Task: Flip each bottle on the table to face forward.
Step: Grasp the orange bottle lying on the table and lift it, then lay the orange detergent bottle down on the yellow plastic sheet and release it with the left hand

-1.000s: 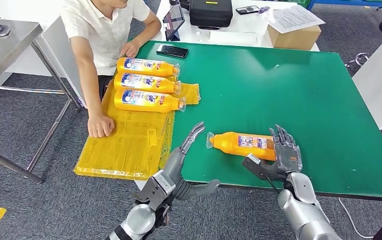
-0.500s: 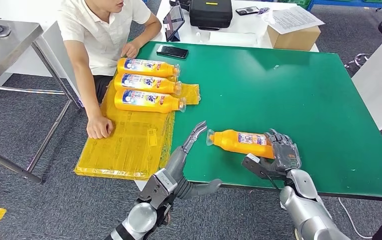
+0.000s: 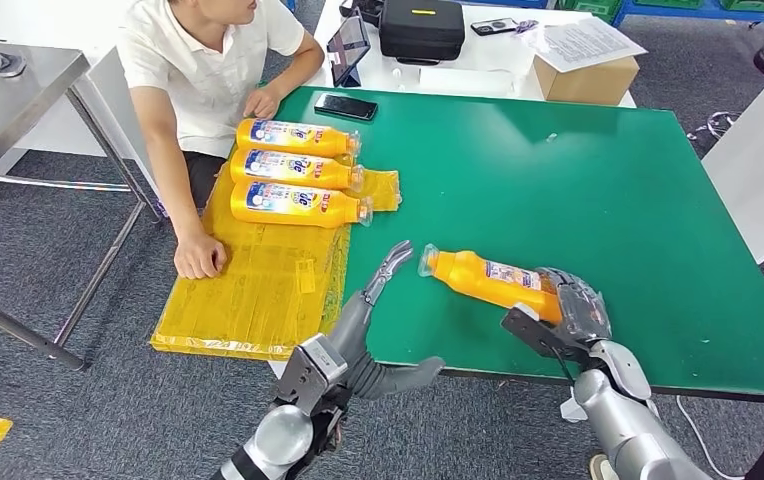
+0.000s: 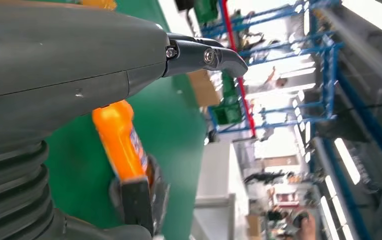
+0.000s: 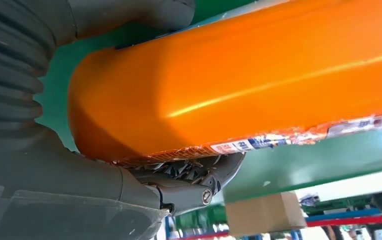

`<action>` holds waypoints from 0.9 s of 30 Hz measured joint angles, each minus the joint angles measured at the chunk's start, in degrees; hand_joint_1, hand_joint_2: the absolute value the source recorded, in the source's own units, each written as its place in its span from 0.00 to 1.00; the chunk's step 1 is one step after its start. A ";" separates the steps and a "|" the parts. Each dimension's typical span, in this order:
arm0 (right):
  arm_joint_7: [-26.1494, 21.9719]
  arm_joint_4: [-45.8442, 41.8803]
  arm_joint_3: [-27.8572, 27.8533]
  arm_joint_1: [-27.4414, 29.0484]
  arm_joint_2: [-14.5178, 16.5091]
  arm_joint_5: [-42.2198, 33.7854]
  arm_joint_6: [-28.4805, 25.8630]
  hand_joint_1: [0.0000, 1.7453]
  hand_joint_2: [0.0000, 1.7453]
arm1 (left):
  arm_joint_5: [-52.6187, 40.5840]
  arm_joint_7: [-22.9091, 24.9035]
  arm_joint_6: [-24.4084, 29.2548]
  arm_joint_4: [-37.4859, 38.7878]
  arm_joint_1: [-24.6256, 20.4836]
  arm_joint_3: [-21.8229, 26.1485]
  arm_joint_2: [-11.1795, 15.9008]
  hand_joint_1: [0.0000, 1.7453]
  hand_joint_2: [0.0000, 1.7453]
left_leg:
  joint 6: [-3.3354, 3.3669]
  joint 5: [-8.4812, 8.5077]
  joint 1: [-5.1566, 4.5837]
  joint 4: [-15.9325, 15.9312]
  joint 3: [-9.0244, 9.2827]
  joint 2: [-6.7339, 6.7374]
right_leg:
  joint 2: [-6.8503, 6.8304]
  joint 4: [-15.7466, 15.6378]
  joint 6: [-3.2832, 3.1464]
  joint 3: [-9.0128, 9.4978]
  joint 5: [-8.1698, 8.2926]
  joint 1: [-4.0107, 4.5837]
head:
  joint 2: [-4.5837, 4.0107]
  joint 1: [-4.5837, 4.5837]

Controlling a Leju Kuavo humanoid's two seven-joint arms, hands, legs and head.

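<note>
An orange bottle (image 3: 483, 279) with a clear cap lies tilted near the front edge of the green table (image 3: 578, 170), cap end toward my left. My right hand (image 3: 566, 315) grips its base end, fingers wrapped over the top and thumb below; the right wrist view has the orange bottle (image 5: 239, 80) pressed against the fingers (image 5: 189, 175). My left hand (image 3: 368, 320) is open, fingers stretched toward the cap, not touching it. The left wrist view shows the bottle (image 4: 121, 142) past the thumb. Three more orange bottles (image 3: 293, 168) lie side by side on yellow sheeting (image 3: 258, 290), labels up.
A person in a white shirt (image 3: 208, 60) sits at the table's left, one fist (image 3: 198, 255) on the yellow sheeting. A black phone (image 3: 346, 105) lies at the table's far left corner. Behind stand a black case (image 3: 420, 28), a tablet (image 3: 348, 45) and a cardboard box (image 3: 588, 70).
My right hand has closed its fingers around the bottle's base and the bottle has tilted, cap end swinging slightly away. The left hand has barely moved.
</note>
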 joint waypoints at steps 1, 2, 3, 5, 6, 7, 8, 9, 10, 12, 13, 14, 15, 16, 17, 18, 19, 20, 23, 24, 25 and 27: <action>-1.20 -0.32 -0.52 0.37 0.07 -1.68 0.72 1.00 1.00 | 0.16 -0.55 0.49 -0.25 0.09 0.19 -0.01 0.00 1.00 | 0.00 0.00 0.00 0.00 0.02 0.00 | 0.00 0.00 0.00 0.05 0.00 0.00 | 0.00 0.01; -2.19 -0.69 -1.04 0.74 0.17 -3.14 1.34 1.00 1.00 | 0.31 -1.06 0.98 -0.49 0.19 0.40 -0.01 0.00 1.00 | 0.00 0.00 0.00 0.00 0.04 0.01 | 0.01 0.00 0.00 0.11 0.00 0.00 | 0.00 0.01; -2.90 -1.13 -1.50 1.15 0.28 -4.16 1.74 1.00 1.00 | 0.48 -1.53 1.46 -0.71 0.31 0.65 -0.01 0.00 1.00 | 0.00 0.00 0.00 0.00 0.06 0.01 | 0.01 0.00 0.00 0.13 0.00 0.00 | 0.00 0.01; -4.03 -2.21 -2.22 2.10 0.57 -5.90 1.96 1.00 1.00 | 1.11 -2.52 2.59 -1.15 0.70 1.21 -0.01 0.00 1.00 | 0.00 0.00 0.00 0.00 0.09 0.02 | 0.01 0.00 0.00 0.16 0.01 0.00 | 0.00 0.00; -4.65 -2.95 -2.60 2.70 0.77 -6.91 2.03 1.00 1.00 | 1.55 -3.05 3.20 -1.36 0.95 1.57 -0.01 0.00 1.00 | 0.00 0.00 0.00 0.00 0.09 0.01 | 0.01 0.00 0.00 0.17 0.01 0.01 | 0.00 0.00; -5.22 -3.71 -2.98 3.29 1.01 -7.85 2.12 1.00 1.00 | 1.97 -3.51 3.73 -1.50 1.18 1.94 -0.01 0.00 1.00 | 0.00 0.00 0.01 0.00 0.09 0.01 | 0.01 0.01 0.00 0.17 0.01 0.01 | 0.00 0.00; -5.67 -4.47 -3.35 3.85 1.24 -8.59 2.21 1.00 1.00 | 2.41 -3.88 4.19 -1.61 1.39 2.32 -0.01 0.00 1.00 | 0.00 0.00 0.01 0.00 0.09 0.01 | 0.01 0.01 0.00 0.17 0.01 0.02 | 0.00 -0.01; -6.01 -5.23 -3.64 4.40 1.47 -9.17 2.26 1.00 1.00 | 2.85 -4.17 4.67 -1.68 1.61 2.73 -0.01 0.00 1.00 | 0.00 0.00 0.02 0.00 0.09 0.02 | 0.02 0.01 0.00 0.16 0.01 0.03 | 0.00 -0.01; -6.35 -6.12 -3.90 5.02 1.69 -9.86 2.30 1.00 1.00 | 3.49 -4.41 5.25 -1.76 1.88 3.18 -0.01 0.00 1.00 | -0.01 0.00 0.02 0.00 0.09 0.02 | 0.02 0.01 -0.01 0.16 0.01 0.03 | 0.00 -0.01; -7.12 -8.83 -4.44 6.94 2.22 -12.03 2.50 1.00 1.00 | 5.70 -4.63 6.40 -1.92 2.80 4.33 -0.01 0.00 1.00 | -0.01 -0.01 0.04 -0.01 0.06 0.01 | 0.02 0.01 -0.01 0.15 0.00 0.05 | 0.00 0.01; -7.39 -10.75 -4.71 8.23 2.57 -13.37 2.81 1.00 1.00 | 7.28 -4.46 6.74 -1.98 3.45 5.08 0.00 0.00 1.00 | -0.02 -0.02 0.04 -0.01 0.03 0.01 | 0.02 0.01 -0.01 0.13 0.00 0.05 | 0.00 0.01; -7.50 -12.94 -4.93 9.65 2.95 -14.61 3.23 1.00 1.00 | 8.88 -4.20 6.80 -2.00 4.17 5.91 0.03 0.00 1.00 | -0.03 -0.02 0.04 -0.01 -0.02 0.01 | 0.02 0.02 -0.01 0.10 0.00 0.06 | 0.00 0.00; -7.49 -15.21 -5.09 11.07 3.30 -15.61 3.66 1.00 1.00 | 10.29 -3.93 6.67 -2.00 4.90 6.76 0.09 0.00 1.00 | -0.04 -0.03 0.05 -0.01 -0.08 0.01 | 0.02 0.02 -0.01 0.05 0.00 0.06 | 0.00 -0.01; -7.43 -17.30 -5.19 12.43 3.64 -16.31 4.01 1.00 1.00 | 11.29 -3.75 6.45 -2.00 5.59 7.50 0.16 0.00 1.00 | -0.05 -0.03 0.05 -0.01 -0.14 0.01 | 0.02 0.02 -0.01 -0.02 0.00 0.06 | 0.00 -0.02; -7.37 -19.17 -5.25 13.63 3.94 -16.78 4.29 1.00 1.00 | 11.96 -3.65 6.21 -2.00 6.19 8.14 0.25 0.00 1.00 | -0.05 -0.03 0.05 -0.01 -0.20 0.01 | 0.02 0.03 -0.01 -0.08 0.00 0.06 | 0.00 -0.03; -7.33 -20.81 -5.27 14.69 4.22 -17.20 4.54 1.00 1.00 | 12.45 -3.41 5.97 -1.98 6.68 8.62 0.30 0.00 1.00 | -0.05 -0.03 0.05 -0.01 -0.26 0.01 | 0.02 0.03 -0.01 -0.13 0.00 0.06 | 0.00 -0.03; -7.37 -22.31 -5.28 15.64 4.47 -17.71 4.84 1.00 1.00 | 13.01 -2.87 5.69 -1.94 7.10 9.02 0.33 0.00 1.00 | -0.05 -0.03 0.05 -0.01 -0.29 0.01 | 0.02 0.03 -0.01 -0.15 0.00 0.06 | 0.00 -0.02; -7.50 -23.87 -5.29 16.52 4.73 -18.41 5.28 1.00 1.00 | 13.93 -1.97 5.13 -1.80 7.46 9.37 0.38 0.00 1.00 | -0.05 -0.03 0.05 -0.02 -0.32 0.00 | 0.01 0.03 -0.01 -0.17 0.00 0.06 | 0.00 -0.02; -8.19 -28.91 -5.15 19.31 5.72 -21.31 7.24 1.00 1.00 | 18.79 1.68 0.72 -0.66 8.61 10.02 0.69 0.00 1.00 | -0.05 -0.03 0.04 -0.02 -0.46 -0.01 | 0.01 0.04 -0.01 -0.27 -0.01 0.04 | 0.00 -0.01; -8.35 -30.60 -4.96 20.22 6.17 -22.18 7.90 1.00 1.00 | 20.40 2.51 -1.20 -0.12 9.04 10.12 0.82 0.00 1.00 | -0.04 -0.03 0.03 -0.02 -0.54 -0.01 | 0.01 0.04 0.00 -0.35 0.00 0.04 | 0.00 -0.01; -8.43 -32.18 -4.70 21.01 6.62 -22.82 8.40 1.00 1.00 | 21.60 2.99 -2.79 0.39 9.41 10.19 0.95 0.00 1.00 | -0.04 -0.02 0.03 -0.02 -0.62 -0.01 | 0.01 0.05 -0.01 -0.44 0.00 0.04 | 0.00 -0.02; -8.43 -34.80 -4.11 22.08 7.40 -23.63 8.95 1.00 1.00 | 22.58 3.31 -4.39 1.16 9.88 10.25 1.15 0.00 1.00 | -0.04 -0.01 0.03 -0.01 -0.72 -0.01 | 0.01 0.05 0.00 -0.55 0.01 0.03 | 0.00 -0.02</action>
